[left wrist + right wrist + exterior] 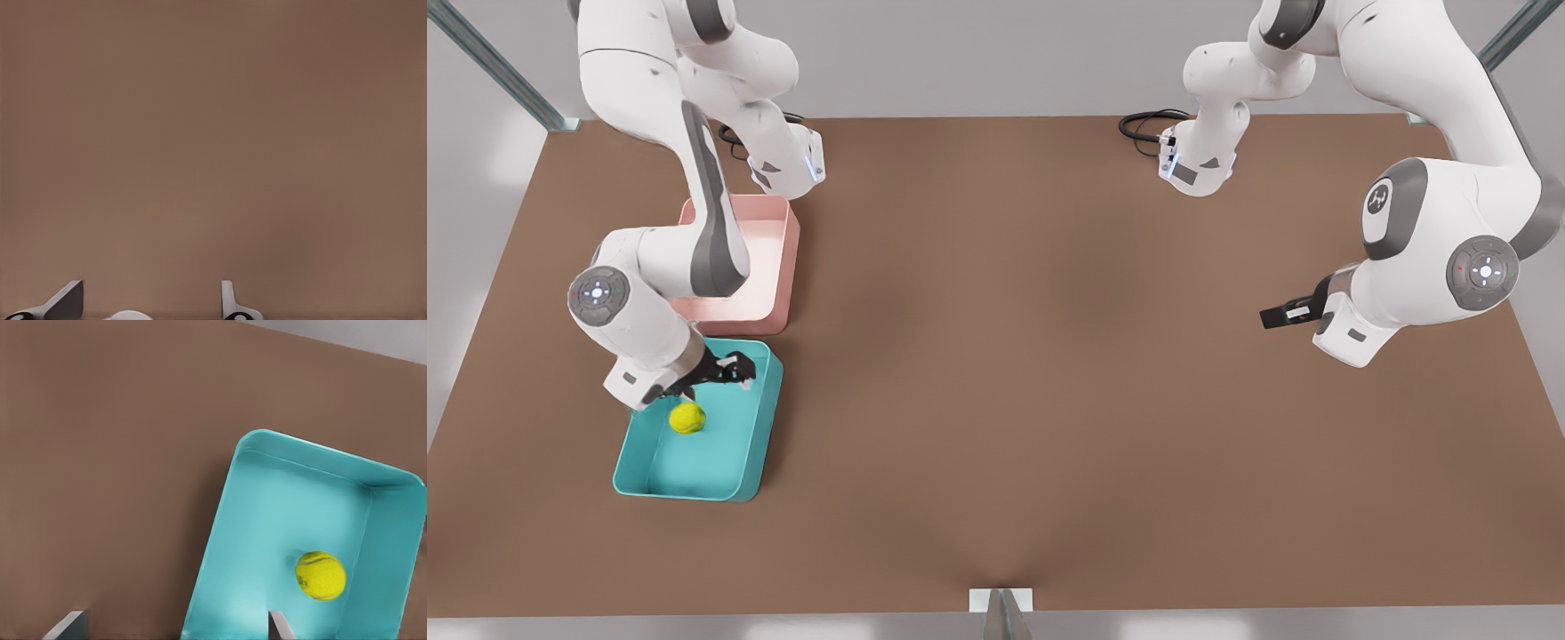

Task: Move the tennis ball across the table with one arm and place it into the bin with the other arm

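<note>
The right gripper (729,369) hung low with its fingers apart; the left gripper (1279,314) waited, fingers also apart.

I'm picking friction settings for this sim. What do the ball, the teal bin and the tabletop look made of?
The tennis ball looks like fuzzy felt: matte yellow-green with a pale curved seam. The teal bin looks like smooth moulded plastic, given its rounded corners and soft sheen. The table is flat matte brown with no visible grain; the material is unclear.
</note>
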